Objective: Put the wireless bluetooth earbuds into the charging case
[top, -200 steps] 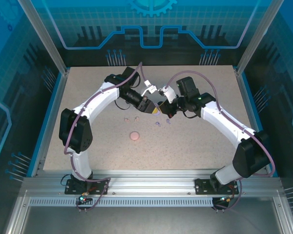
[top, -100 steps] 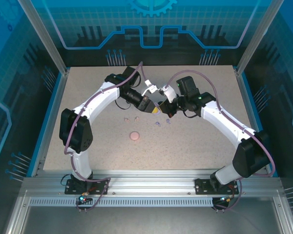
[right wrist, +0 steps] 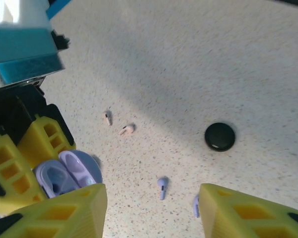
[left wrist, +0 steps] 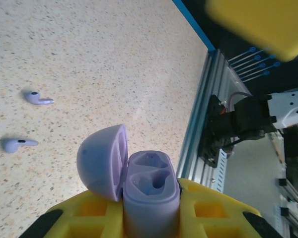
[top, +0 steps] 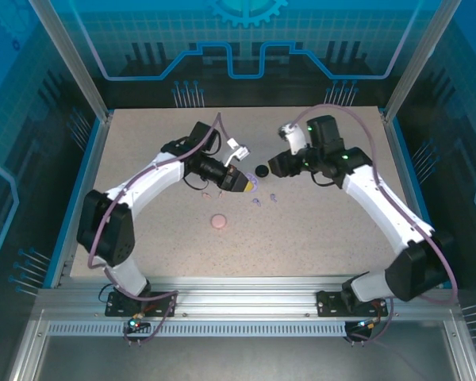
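Your left tool (top: 242,182) is clamped on an open lavender charging case (left wrist: 151,193); your right tool (right wrist: 153,210) stands apart, holding nothing.
Two lavender earbuds (left wrist: 37,97) and two pale pink earbuds (right wrist: 127,129) lie loose mid-tabletop (left wrist: 114,49), well apart from its blue edge (left wrist: 193,27), with bare room around them. A round black case (right wrist: 219,137) sits near your right tool, touching nothing. One lavender earbud is half cut off behind a right finger; the case's wells are empty.

Left end effector (left wrist: 151,214) clenched, right (right wrist: 153,204) agape
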Tool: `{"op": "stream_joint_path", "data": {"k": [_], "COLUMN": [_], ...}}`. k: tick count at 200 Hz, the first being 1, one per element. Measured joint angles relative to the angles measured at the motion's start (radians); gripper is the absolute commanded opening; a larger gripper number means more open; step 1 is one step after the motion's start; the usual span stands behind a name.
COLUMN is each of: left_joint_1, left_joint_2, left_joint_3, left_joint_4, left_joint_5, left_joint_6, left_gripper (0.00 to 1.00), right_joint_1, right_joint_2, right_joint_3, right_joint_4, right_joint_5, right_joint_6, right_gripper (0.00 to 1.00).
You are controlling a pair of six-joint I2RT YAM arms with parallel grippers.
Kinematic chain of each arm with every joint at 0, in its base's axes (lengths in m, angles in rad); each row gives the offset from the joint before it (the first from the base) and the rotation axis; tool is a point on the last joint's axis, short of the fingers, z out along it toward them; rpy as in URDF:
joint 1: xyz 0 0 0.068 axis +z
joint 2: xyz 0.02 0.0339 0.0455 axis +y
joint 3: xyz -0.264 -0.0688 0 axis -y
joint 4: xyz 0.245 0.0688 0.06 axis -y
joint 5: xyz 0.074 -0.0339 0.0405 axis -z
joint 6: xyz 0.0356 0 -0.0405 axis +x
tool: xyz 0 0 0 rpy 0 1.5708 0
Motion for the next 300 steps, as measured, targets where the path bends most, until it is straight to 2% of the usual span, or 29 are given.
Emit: {"op": "stream_joint_path", "data": {"k": [28, 56, 87, 134, 197, 300], "left_joint_1": [0.0, 0.0, -0.002, -0.029, -0.04, -0.049], "left_joint_2": [-0.138, -0.304, -0.463, -0.596, -0.66, -0.671], "left_joint_3": [-0.159, -0.348, -0.5, -0.512, -0.512, -0.512], "left_joint_4": [0.21, 0.463, 0.692, 0.851, 0.898, 0.894], "left_joint_5": [-0.101, -0.258, -0.441, -0.609, -0.672, -0.673], "left_joint_6": [-0.09, -0.188, -0.248, -0.247, -0.243, -0.243], "left_gripper": [0.0, 0.0, 0.0, 0.0, 0.0, 0.0], "right_joint_1": [-0.039, -0.036, 0.013, 0.156, 0.24, 0.259], "right_joint_2": [-0.09, -0.077, 0.023, 0.254, 0.554, 0.723], "right_joint_3": [-0.033, -0.077, -0.119, -0.082, 0.134, 0.298], "right_joint_4": [-0.001, -0.002, -0.017, -0.044, -0.135, -0.244], "right_joint_5": [0.005, 0.01, 0.048, 0.146, 0.28, 0.377], "right_joint_6": [0.106, 0.202, 0.269, 0.295, 0.266, 0.2], "right_gripper": [0.56, 0.57, 0.57, 0.53, 0.48, 0.43]}}
